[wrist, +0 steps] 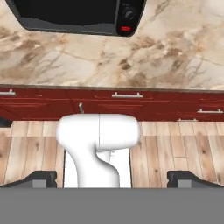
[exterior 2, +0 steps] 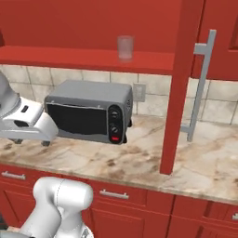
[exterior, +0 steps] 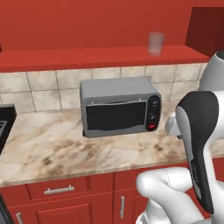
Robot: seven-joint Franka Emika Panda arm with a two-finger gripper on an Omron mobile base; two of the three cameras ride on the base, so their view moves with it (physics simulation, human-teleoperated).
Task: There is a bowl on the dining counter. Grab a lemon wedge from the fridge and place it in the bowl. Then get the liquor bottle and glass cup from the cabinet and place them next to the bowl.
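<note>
Overhead, a glass cup [exterior: 155,43] stands at the open cabinet's [exterior: 100,57] shelf edge; the gripper's [wrist: 112,178] fingers spread wide, empty.

Marbled counter [exterior: 65,148] and tiled backsplash [exterior: 39,89] – wood-plank floor [wrist: 175,148] below.

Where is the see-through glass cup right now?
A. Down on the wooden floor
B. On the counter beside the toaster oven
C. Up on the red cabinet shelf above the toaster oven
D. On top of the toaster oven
C. The glass cup stands upright on the red cabinet shelf, higher than the grey toaster oven, which sits on the marbled counter below.
</note>
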